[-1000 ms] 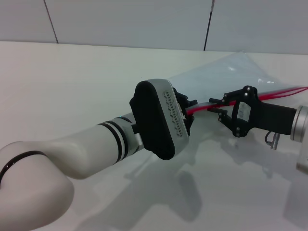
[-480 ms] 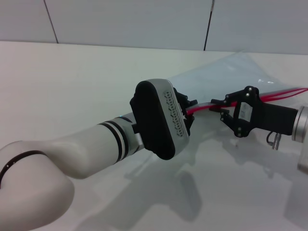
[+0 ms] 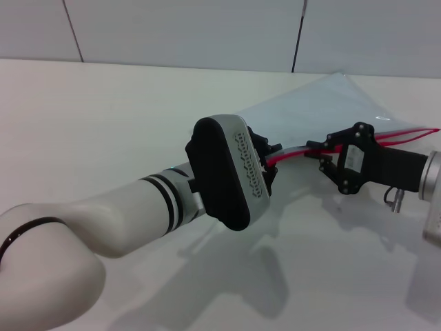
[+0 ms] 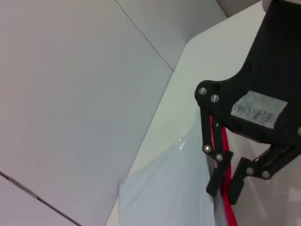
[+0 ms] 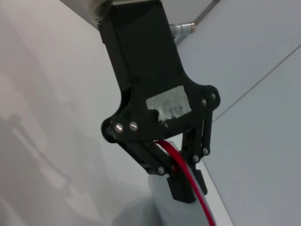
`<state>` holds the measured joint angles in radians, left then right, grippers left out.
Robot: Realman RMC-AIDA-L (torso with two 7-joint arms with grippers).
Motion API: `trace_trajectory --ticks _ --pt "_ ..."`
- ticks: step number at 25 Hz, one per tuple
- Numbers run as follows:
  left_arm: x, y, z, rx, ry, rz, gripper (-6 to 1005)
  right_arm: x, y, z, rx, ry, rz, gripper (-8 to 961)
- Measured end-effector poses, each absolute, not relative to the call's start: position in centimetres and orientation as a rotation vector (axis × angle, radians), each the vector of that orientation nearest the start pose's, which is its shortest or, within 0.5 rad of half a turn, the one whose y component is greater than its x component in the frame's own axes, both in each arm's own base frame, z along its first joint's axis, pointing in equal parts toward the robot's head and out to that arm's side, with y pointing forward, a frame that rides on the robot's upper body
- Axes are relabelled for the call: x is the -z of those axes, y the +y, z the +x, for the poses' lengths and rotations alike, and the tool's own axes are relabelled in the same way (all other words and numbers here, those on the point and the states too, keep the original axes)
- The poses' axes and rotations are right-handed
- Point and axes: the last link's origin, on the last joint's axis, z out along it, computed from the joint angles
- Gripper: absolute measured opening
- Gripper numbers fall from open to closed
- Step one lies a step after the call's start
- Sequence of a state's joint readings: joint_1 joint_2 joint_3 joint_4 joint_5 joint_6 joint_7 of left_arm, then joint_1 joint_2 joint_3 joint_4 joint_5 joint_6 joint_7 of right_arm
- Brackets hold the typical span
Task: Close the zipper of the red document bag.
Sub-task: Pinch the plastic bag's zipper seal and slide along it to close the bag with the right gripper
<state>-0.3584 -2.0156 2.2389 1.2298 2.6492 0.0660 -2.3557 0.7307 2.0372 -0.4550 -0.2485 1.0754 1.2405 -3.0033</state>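
- The large flat pouch of translucent pale-blue plastic, the red document bag point(image 3: 324, 110), lies on the white table point(image 3: 103, 124) in the upper right of the head view, its far corner reaching toward the grey panelled wall point(image 3: 179, 31).
- The thin bright-red zipper point(image 3: 293, 153) runs along the bag's near long edge, from the centre of the head view out to the right edge of the frame, where it splits into two red lines.
- The left gripper point(image 3: 270, 160), at the end of the white arm that crosses from the lower left, sits at the centre of the frame on the zipper's left end; its black housing hides much of the fingers, but they are clamped on the strip.
- In the right wrist view, this same black gripper point(image 5: 181, 181) has its fingers point(image 5: 181, 190) pressed together over the red strip point(image 5: 195, 193).
- The right gripper point(image 3: 322, 153) comes in from the right edge, with its tips at the zipper just right of the left gripper.
- In the left wrist view, the right gripper's point(image 4: 225, 181) fingers point(image 4: 217, 176) are pinched onto the red strip point(image 4: 228, 207) at the pouch's point(image 4: 169, 188) edge.
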Motion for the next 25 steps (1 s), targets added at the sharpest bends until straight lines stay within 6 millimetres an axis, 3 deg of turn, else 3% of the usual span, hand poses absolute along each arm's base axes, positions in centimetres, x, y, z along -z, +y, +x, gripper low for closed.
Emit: trace_trajectory --ticks 11,25 --pt "11.2 32.6 -14.9 0.096 0.316 -2.336 64 3.3 37.9 27.6 -0.198 -0.550 -2.407 76" --pt "11.2 32.3 -14.7 0.104 0.334 -2.335 65 0.4 39.3 31.6 0.002 -0.311 -2.253 77"
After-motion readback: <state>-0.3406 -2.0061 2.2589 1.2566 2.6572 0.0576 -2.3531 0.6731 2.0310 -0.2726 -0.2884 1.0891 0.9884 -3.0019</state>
